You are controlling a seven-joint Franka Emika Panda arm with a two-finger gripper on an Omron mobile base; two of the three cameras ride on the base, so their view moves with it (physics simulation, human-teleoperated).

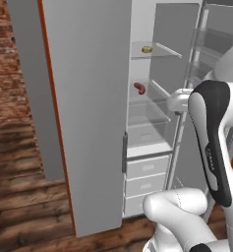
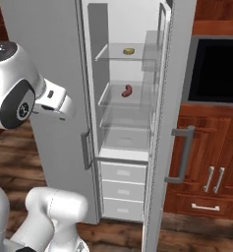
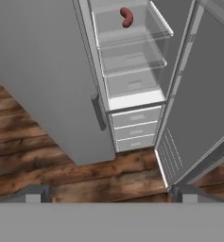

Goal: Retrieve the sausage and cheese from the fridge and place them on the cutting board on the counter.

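Observation:
The grey fridge (image 2: 49,44) stands with its right door (image 2: 179,74) swung open. A pale yellow cheese (image 2: 129,51) chunk lies on the upper glass shelf, also seen in the left base view (image 1: 147,49). One shelf lower lies the reddish-brown curved sausage (image 2: 126,91), (image 1: 139,88), (image 3: 126,17). My gripper (image 3: 108,194) is open and empty, well back from the shelves and in front of the fridge. Its fingertips (image 3: 35,194) stand far apart. The cutting board and the counter are out of view.
White drawers (image 2: 122,173) fill the bottom of the fridge. Reddish-brown cabinets (image 2: 211,167) and a black appliance front (image 2: 218,69) stand right of the open door. A brick wall (image 1: 10,74) is at the left. A wooden floor (image 3: 61,160) lies below.

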